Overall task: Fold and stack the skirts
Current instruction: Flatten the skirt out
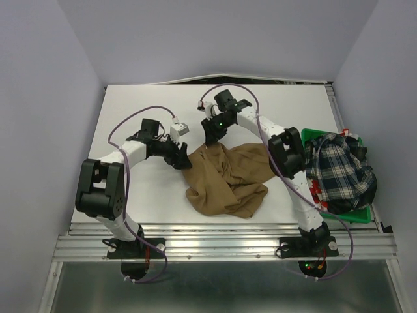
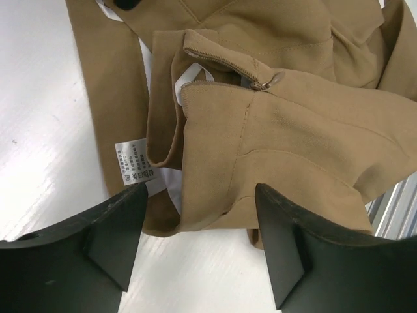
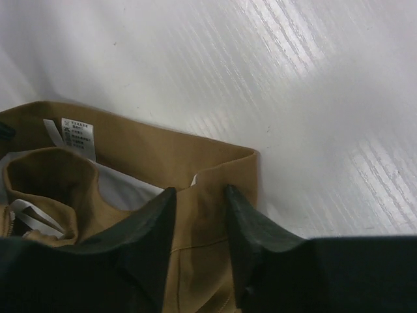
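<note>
- Right now the tan skirt (image 1: pixel 228 179) lies crumpled in the middle of the bench (image 1: pixel 130 104), nearest the arm bases.
- Plaid skirt (image 1: pixel 339 173) is heaped in the green tray (image 1: pixel 309 135) at the bench's right edge, well apart from both arms' jaws.
- Left arm (image 1: pixel 127 155) reaches the tan skirt's left side; left jaws wide apart over the zipper (image 2: pixel 267 81) end, care label (image 2: pixel 133 163) just beside, nothing clamped.
- Right arm (image 1: pixel 251 120), farthest: right jaws narrowly apart, astride the waistband corner.
</note>
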Motion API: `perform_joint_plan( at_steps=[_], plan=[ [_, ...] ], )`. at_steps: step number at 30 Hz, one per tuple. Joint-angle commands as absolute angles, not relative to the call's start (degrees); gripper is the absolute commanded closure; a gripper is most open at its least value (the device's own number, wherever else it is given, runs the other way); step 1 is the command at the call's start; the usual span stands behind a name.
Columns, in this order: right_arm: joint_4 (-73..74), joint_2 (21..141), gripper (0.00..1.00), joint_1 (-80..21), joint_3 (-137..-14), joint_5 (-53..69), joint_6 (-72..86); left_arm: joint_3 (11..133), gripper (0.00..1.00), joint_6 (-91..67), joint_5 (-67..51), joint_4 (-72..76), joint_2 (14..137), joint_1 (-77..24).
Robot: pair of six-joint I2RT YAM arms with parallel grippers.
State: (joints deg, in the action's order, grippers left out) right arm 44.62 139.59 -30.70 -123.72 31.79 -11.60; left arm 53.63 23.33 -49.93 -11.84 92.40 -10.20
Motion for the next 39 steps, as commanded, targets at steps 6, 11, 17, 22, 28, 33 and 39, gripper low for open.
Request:
perform_joint_plan(
  at_steps=[6,11,17,22,28,33,39],
  plan=[
    [46.41,138.61,0.96,-29.18,-129.72,31.82,-12.92,56.95,0.66,25.92,-49.05,-14.32,89.66,-10.55],
    [43.51,135.36,0.51,-28.56,-129.20,29.71,-12.31,56.25,0.93,27.68,-48.25,-17.14,87.28,-10.55],
    [44.37,138.85,0.18,-28.56,-131.83,29.70,-10.37,56.25,0.94,28.83,-47.37,-17.84,86.92,-10.63],
    [47.11,142.82,0.22,-28.56,-132.89,34.00,-10.11,57.22,0.96,30.14,-46.58,-19.25,87.63,-10.63],
    [48.34,144.32,0.39,-28.56,-132.27,37.00,-9.49,58.09,1.00,31.81,-44.47,-20.39,86.84,-10.55],
    [49.57,144.67,0.71,-28.56,-134.20,37.97,-9.32,60.29,1.00,31.91,-43.69,-22.76,86.05,-10.55],
    [43.70,139.33,0.99,-25.58,-139.48,31.83,-5.37,63.62,1.00,31.64,-36.40,-22.32,83.76,-8.36]
  ],
)
